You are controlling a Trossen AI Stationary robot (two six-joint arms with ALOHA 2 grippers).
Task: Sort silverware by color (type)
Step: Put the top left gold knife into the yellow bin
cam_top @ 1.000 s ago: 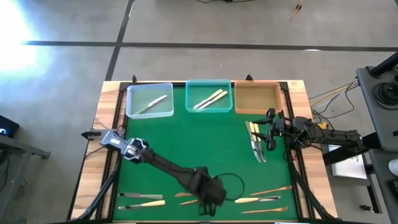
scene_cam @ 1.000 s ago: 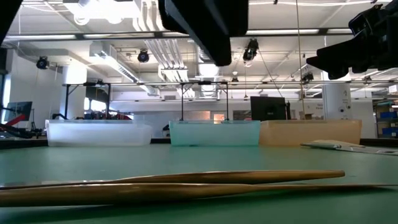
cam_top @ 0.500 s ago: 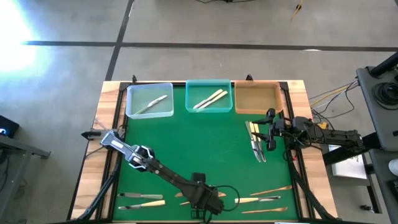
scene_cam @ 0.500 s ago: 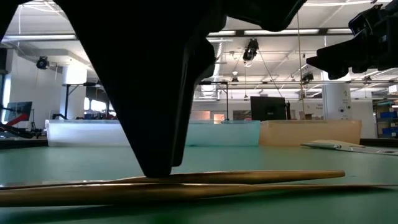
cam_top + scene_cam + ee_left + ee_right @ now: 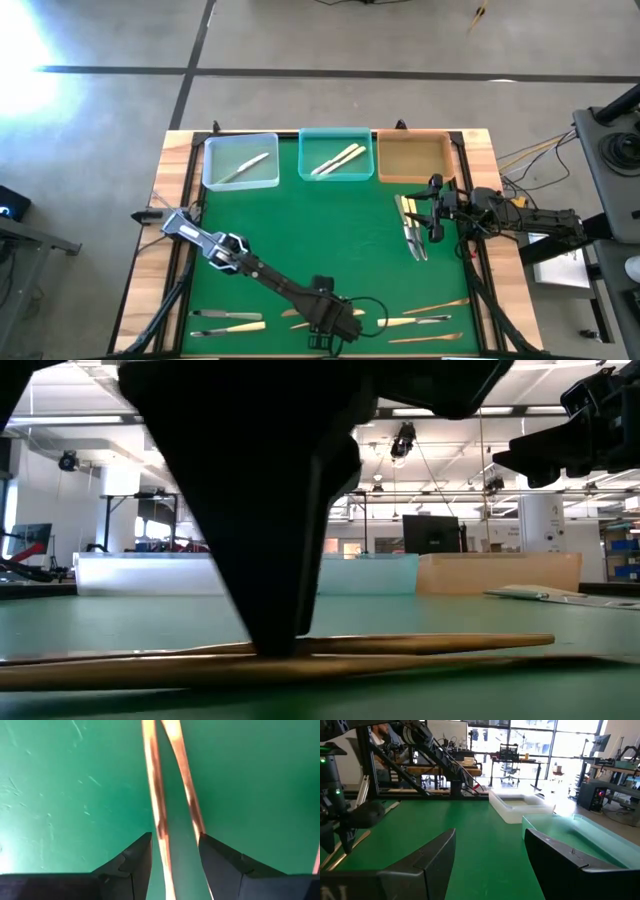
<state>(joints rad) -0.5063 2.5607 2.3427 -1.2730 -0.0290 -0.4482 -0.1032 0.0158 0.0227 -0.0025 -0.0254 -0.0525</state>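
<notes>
Between the spread left gripper (image 5: 172, 865) fingers lie two wooden utensils (image 5: 159, 815), seemingly ungripped, overhead hidden.

Two dark, slim, jointed arms here. The left arm (image 5: 262, 277) is matte black with a pale silver-grey housing near its base and a thin black cable looping beside its wrist. Its left claw (image 5: 175, 857) shows two wedge-shaped matte black fingers (image 5: 134, 862). The right arm (image 5: 520, 217) is black too, with exposed cabling; its right claw (image 5: 490, 857) has broad, angular dark grey fingers (image 5: 432, 855).
</notes>
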